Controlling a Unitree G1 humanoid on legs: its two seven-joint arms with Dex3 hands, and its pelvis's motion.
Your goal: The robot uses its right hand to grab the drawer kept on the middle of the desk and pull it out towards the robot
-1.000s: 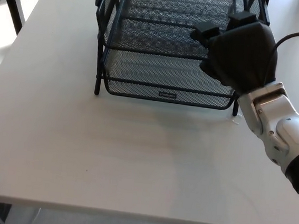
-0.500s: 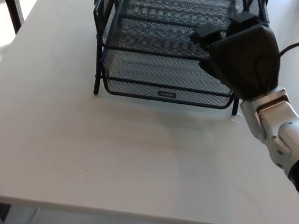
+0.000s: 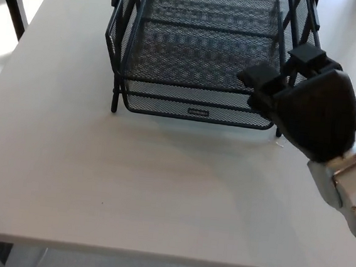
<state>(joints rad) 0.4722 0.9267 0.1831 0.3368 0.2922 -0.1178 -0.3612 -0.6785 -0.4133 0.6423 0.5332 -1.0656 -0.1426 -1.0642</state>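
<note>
The black mesh drawer (image 3: 198, 53) sits in its wire rack (image 3: 116, 71) at the far-middle of the desk (image 3: 129, 185), w/ a lower tray (image 3: 196, 110) under it; the right hand (image 3: 307, 105) is at the drawer's front-right corner, fingers (image 3: 262, 77) curled over the front rim area, and it looks like a grip on the drawer, tho real contact can't be confirmed from this angle. To do this well I'd say pull straight toward the robot, level, w/o twisting sideways, since an off-centre hold could skew the drawer or drag the whole rack along
</note>
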